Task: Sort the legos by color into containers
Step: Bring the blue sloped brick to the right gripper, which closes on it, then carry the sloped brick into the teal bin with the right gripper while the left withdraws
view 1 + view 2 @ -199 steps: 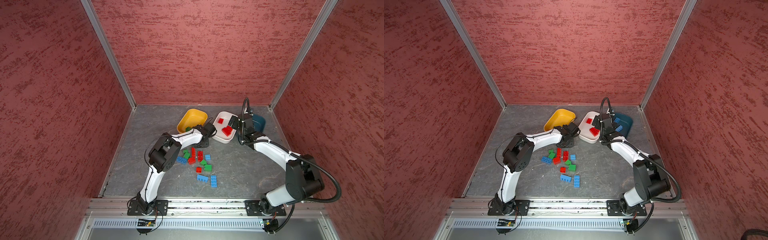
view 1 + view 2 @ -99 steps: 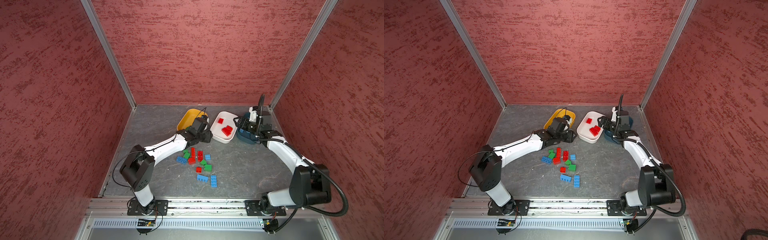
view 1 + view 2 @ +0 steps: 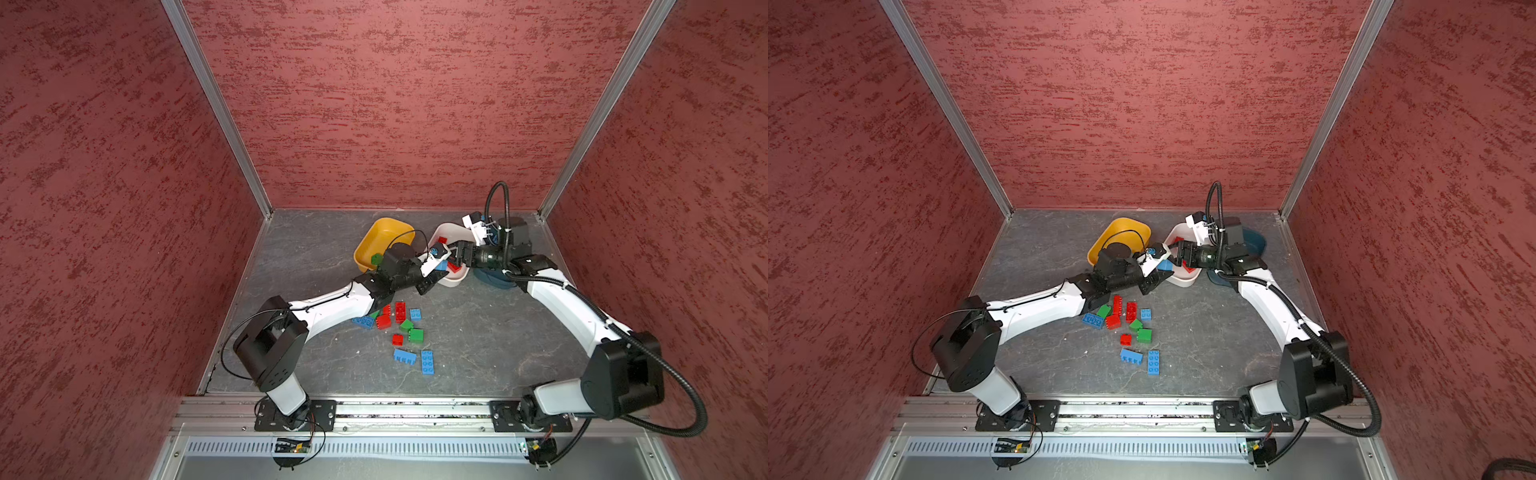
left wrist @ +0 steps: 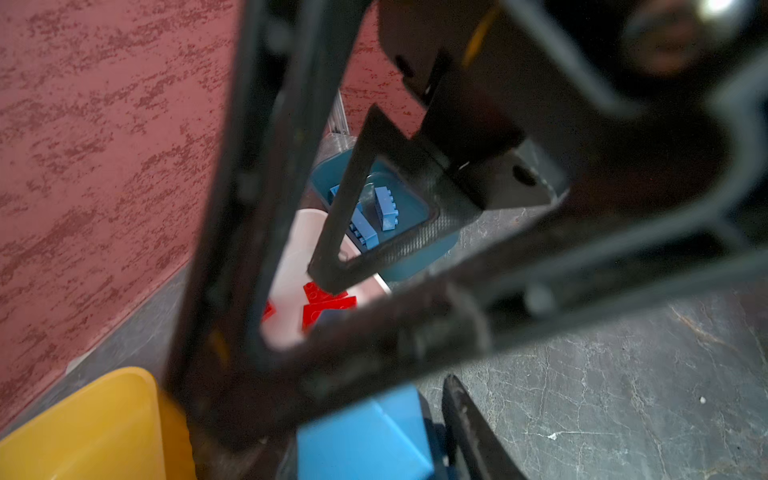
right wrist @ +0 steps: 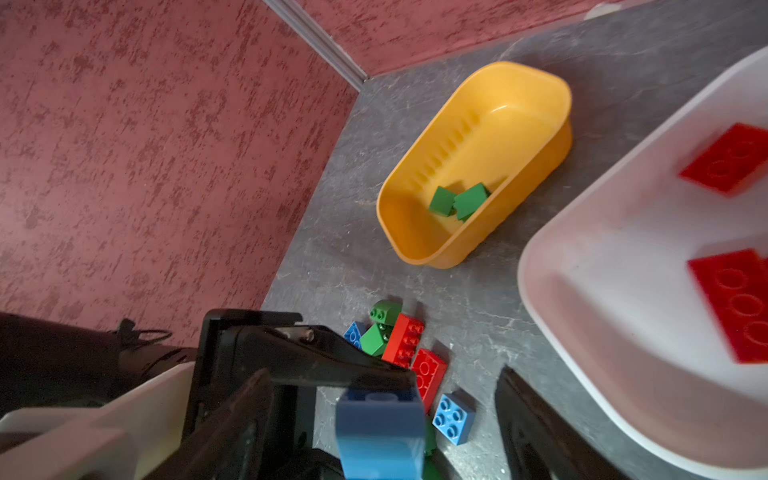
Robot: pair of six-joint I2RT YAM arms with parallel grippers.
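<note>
Top views both give you the same box: grey stone-look floor point(image 3: 478, 332), blotchy red walls point(image 3: 395, 104) on three sides, metal rail point(image 3: 395, 409) along the front. Left to right along the back you've got the yellow tub point(image 3: 376, 235), white tub point(image 3: 453, 282) and teal tub point(image 3: 494, 280), so three tubs.

The left arm point(image 3: 332, 307) lies across the yellow tub's near corner and the edge of the loose pile point(image 3: 399, 328). The right arm point(image 3: 557, 299) covers most of the teal one.

The left gripper point(image 3: 435, 272) is clamped on a blue brick point(image 5: 378, 432), held up just beside the white tub. The right gripper point(image 3: 457, 255) faces it with its jaws spread either side, not touching it as far as I can see.

Counts: loose on the floor there are four red, four blue and at least three green. The yellow tub has two green bricks point(image 5: 457, 201). The white one shows at least two red bricks point(image 5: 739, 299), and the teal one at least two blue bricks point(image 4: 384, 205).
</note>
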